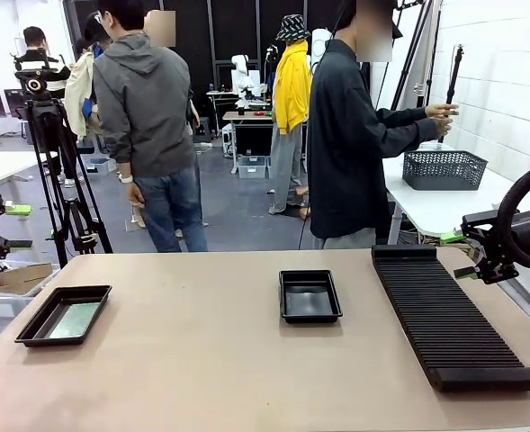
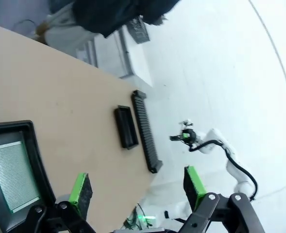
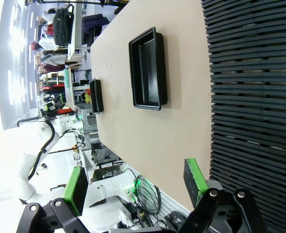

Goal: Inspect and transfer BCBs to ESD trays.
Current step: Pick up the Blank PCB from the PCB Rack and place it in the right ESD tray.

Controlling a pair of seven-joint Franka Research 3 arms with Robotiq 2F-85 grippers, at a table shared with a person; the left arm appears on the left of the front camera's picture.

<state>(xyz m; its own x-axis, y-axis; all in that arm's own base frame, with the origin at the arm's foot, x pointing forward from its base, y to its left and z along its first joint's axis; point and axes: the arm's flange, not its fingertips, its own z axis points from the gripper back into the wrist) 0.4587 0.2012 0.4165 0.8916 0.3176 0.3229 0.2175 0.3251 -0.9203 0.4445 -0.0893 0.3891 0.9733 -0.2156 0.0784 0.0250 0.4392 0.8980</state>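
One green BCB (image 1: 76, 320) lies flat in the ESD tray (image 1: 32, 330) at the table's left edge. The second ESD tray (image 1: 309, 297) sits empty at the table's middle. My left gripper (image 1: 13, 225) hangs off the table's left side. In its wrist view the left gripper (image 2: 137, 191) is open and empty, beside the tray with the BCB (image 2: 12, 175) inside. My right gripper (image 1: 458, 254) hovers at the right, by the far end of the rack. It is open and empty (image 3: 135, 187), with the empty tray (image 3: 147, 68) beyond.
A long black ribbed rack (image 1: 449, 319) lies along the table's right side. Beyond the far edge a person in a dark top (image 1: 345, 144) stands turned to the wall. A grey mesh basket (image 1: 443, 168) rests on a white side table. A camera tripod (image 1: 62, 180) stands at back left.
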